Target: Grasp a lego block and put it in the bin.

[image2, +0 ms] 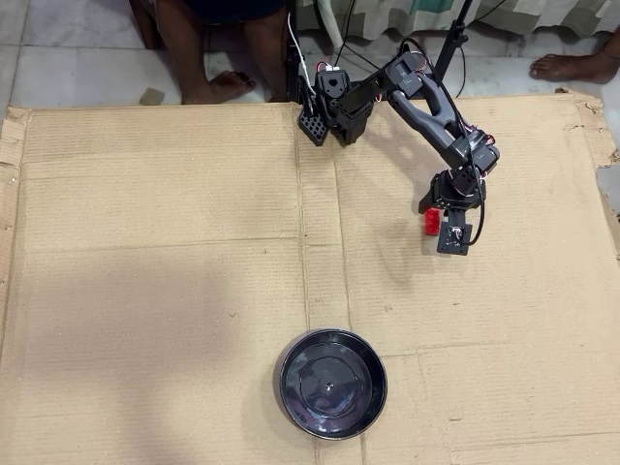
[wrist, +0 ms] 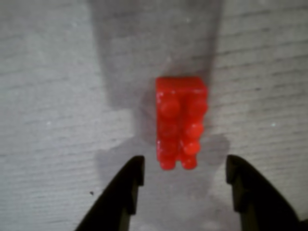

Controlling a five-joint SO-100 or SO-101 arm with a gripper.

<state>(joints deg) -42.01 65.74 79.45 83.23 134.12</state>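
Note:
The red lego block [wrist: 180, 122] lies studs-up on the cardboard, just ahead of my gripper [wrist: 185, 168] in the wrist view. The two black fingers [wrist: 131, 185] stand wide apart, open, with the block's near end level with their tips and touching neither. From overhead, the gripper [image2: 438, 215] hangs over the lego block [image2: 429, 222] at right of centre, and the arm partly covers the brick. The bin [image2: 287, 373], a glossy black round dish, sits near the bottom centre, well away from the gripper and holding nothing.
A large cardboard sheet [image2: 174, 252] covers the floor as the work surface. The arm's base [image2: 329, 102] stands at its top edge. Bare feet [image2: 218, 89] and cables lie beyond that edge, and another foot [image2: 572, 66] shows at the top right.

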